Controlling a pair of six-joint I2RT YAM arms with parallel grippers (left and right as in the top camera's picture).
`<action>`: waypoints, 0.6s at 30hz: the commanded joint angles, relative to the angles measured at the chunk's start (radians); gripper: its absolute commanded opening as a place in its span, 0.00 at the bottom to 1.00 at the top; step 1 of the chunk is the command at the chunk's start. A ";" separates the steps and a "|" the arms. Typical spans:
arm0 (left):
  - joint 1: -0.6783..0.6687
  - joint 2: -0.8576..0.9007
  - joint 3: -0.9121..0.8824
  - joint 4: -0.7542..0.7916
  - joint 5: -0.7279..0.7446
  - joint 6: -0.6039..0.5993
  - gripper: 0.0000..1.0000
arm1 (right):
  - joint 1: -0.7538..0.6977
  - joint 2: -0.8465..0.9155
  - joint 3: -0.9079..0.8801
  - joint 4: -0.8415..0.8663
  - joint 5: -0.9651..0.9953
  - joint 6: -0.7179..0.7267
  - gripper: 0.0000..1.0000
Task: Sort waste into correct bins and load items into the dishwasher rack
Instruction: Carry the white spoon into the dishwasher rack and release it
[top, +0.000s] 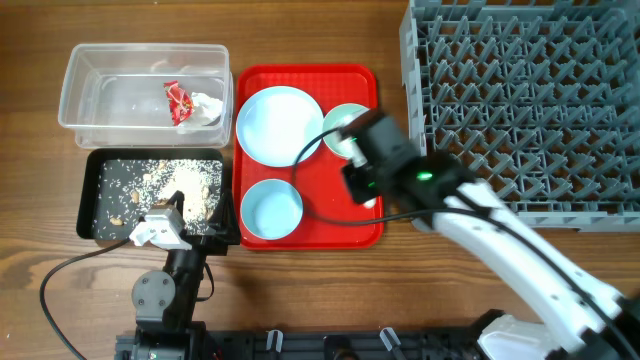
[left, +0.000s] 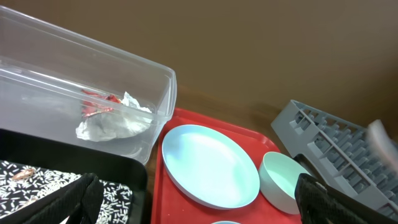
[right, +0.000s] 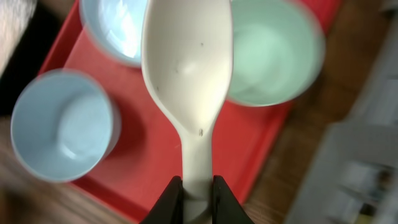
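Observation:
My right gripper (right: 198, 193) is shut on the handle of the white spoon (right: 186, 68) and holds it above the red serving tray (top: 300, 232), near its right edge. On that tray sit the pale blue plate (top: 280, 125), the pale blue bowl (top: 271, 210) and the pale green bowl (top: 345, 120). The red wrapper with white paper (top: 180, 102) lies in the clear tub (top: 80, 90). Food scraps (top: 180, 182) lie in the black tray (top: 90, 205). My left gripper (left: 196, 211) is open and empty over the black tray's front right corner. The yellow cup and fork are out of view.
The grey dishwasher rack (top: 530, 100) fills the right back of the table, just right of the red serving tray. The tub and the black tray stand one behind the other left of the red tray. Cables trail along the table's front edge.

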 joint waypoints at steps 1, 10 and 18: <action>0.010 -0.006 -0.006 -0.002 0.008 0.020 1.00 | -0.172 -0.050 0.005 -0.002 0.046 0.035 0.04; 0.010 -0.006 -0.006 -0.002 0.008 0.020 1.00 | -0.428 0.109 0.004 0.062 0.129 0.023 0.04; 0.010 -0.006 -0.006 -0.002 0.008 0.020 1.00 | -0.388 0.184 0.005 0.066 0.068 -0.025 0.41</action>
